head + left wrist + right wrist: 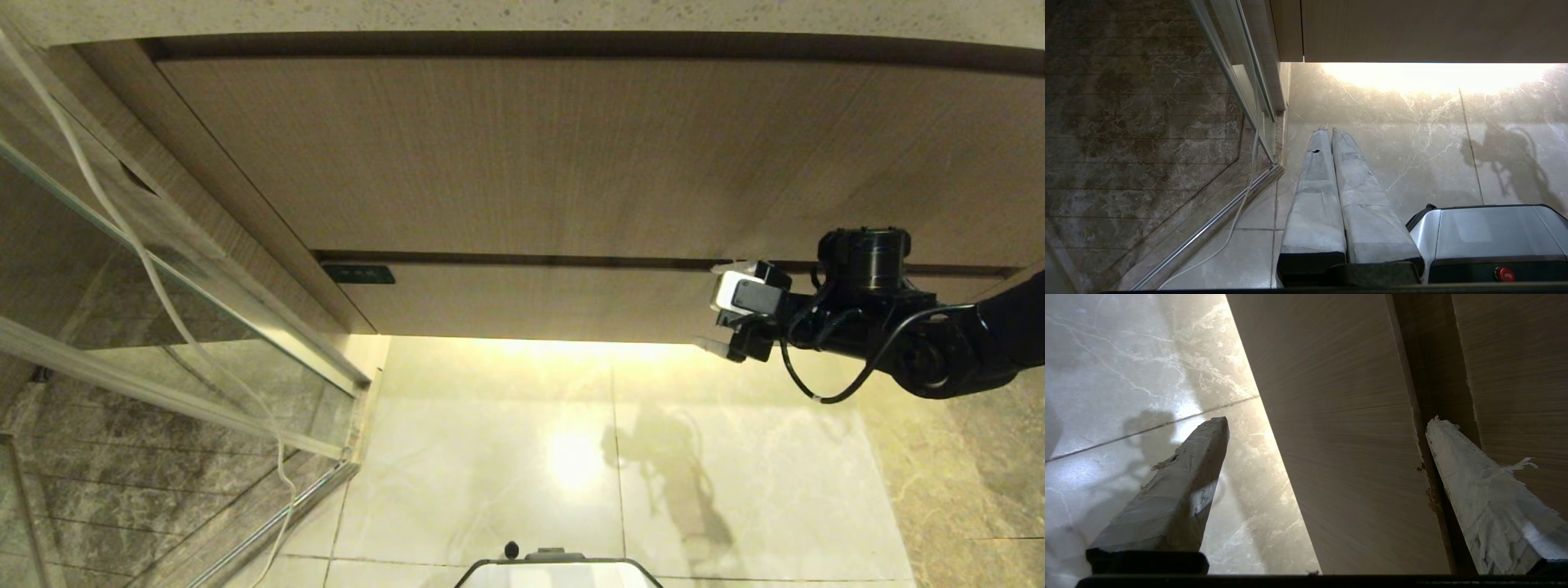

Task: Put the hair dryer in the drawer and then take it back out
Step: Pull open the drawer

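Hair dryer: not visible in any view, can't say where it is. Not in either tool.

Drawer (pixel 571 302): the low wood-grain front under the taller wood-grain front panel (pixel 506 155), closed flush, dark horizontal seam (pixel 531 260) between the two. Long axis runs side to side along the cabinet face.

Right tool (pixel 718 309): fingers spread wide, pinching nothing. It sits at the drawer front, toward the drawer's right end, pointing at the panel. In the right wrist view one taped finger (pixel 1486 498) lies along the dark seam at the drawer's top edge, the other finger (pixel 1167 498) hangs below the drawer's bottom edge over the marble floor (pixel 571 457). So the tool straddles the drawer front top to bottom. Whether the upper finger actually touches the edge, can't tell.

Key relation: the drawer front lies straight ahead of the right tool, between its fingers, with its long axis crosswise to the finger gap. My read: the step is getting the drawer open, grab the top lip at the seam and pull outward, away from the cabinet. Task looks barely started.

Left tool (pixel 1331 192): fingers pressed together, parked low over the floor, well away from the drawer, beside the glass shower partition (pixel 163 269). Right arm is clearly the nearer one.
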Robot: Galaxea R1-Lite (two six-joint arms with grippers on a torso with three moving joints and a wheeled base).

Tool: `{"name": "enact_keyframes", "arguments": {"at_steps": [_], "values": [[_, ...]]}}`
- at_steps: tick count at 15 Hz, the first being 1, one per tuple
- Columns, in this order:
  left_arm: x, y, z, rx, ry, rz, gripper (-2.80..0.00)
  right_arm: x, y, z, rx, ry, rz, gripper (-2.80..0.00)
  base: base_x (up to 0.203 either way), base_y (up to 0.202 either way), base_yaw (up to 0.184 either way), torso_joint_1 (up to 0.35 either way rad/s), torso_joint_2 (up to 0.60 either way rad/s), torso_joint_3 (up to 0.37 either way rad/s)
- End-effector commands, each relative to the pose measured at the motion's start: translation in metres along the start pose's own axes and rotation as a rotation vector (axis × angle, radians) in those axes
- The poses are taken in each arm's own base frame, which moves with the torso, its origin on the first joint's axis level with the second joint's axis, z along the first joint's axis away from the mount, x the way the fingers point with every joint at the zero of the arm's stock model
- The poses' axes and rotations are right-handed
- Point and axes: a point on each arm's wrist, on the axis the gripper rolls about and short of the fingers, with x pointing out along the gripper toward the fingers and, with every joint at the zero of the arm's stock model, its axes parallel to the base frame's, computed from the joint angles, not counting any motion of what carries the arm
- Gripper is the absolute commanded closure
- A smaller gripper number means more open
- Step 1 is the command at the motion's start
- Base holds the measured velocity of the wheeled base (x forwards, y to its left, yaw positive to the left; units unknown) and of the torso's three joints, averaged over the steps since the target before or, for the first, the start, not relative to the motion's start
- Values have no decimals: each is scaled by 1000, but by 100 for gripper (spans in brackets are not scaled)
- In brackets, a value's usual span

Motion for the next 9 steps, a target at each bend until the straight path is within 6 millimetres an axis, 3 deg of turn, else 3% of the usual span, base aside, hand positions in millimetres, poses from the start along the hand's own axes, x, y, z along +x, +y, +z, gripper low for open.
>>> {"name": "enact_keyframes", "arguments": {"at_steps": [1,9], "values": [[0,0,0,0,0,0,0,10,2,-9,-1,11,4,-280,0,0,0,0,0,0],[0,0,0,0,1,0,0,12,-7,-17,-10,7,-46,-280,0,0,0,0,0,0]]}}
